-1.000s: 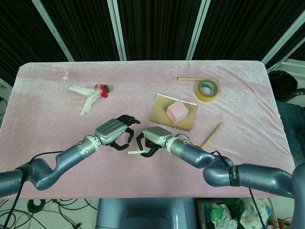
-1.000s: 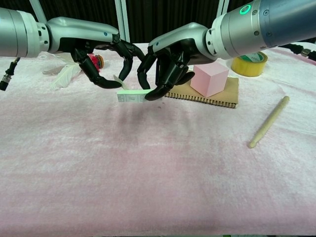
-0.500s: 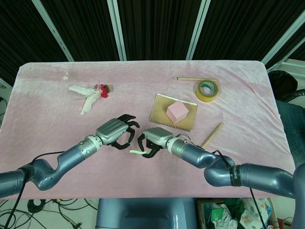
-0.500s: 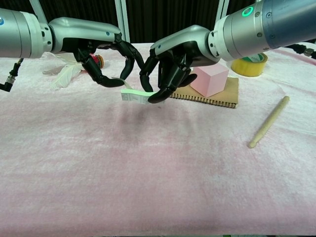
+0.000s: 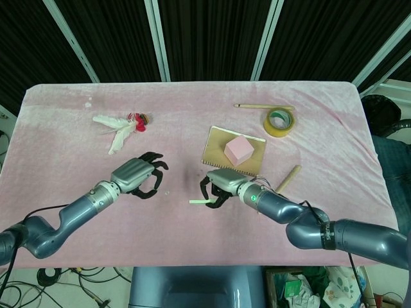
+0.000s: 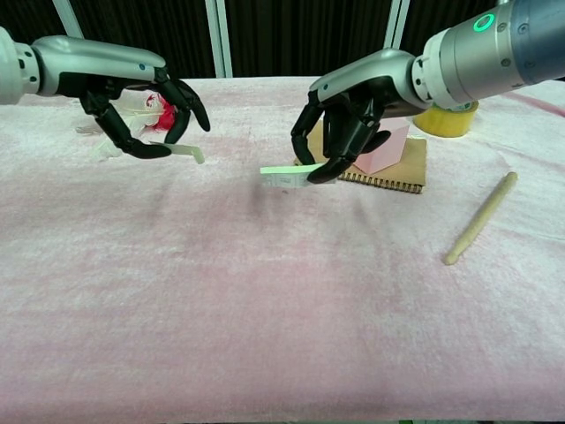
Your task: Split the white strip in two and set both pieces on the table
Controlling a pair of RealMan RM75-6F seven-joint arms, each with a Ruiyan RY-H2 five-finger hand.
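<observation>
The white strip is in two pieces. My left hand [image 6: 141,110] pinches one short piece [image 6: 187,153] above the pink cloth, left of centre. My right hand [image 6: 349,124] pinches the other piece [image 6: 284,174], which sticks out leftward from its fingertips, well above the cloth. The head view shows the left hand [image 5: 135,178] and the right hand [image 5: 221,186] well apart, and the right piece [image 5: 199,201] juts out to the left. There the left piece is hidden under the hand.
A spiral notebook [image 5: 221,157] with a pink cube [image 5: 238,149] lies just behind the right hand. A wooden stick [image 5: 285,181] lies to its right. Yellow tape roll [image 5: 280,122] and another stick [image 5: 263,106] sit at the back right, and feathers [image 5: 119,128] at the back left.
The strip has come apart into two pieces. My left hand pulled away to the left with one piece, and my right hand shifted right with the other.
</observation>
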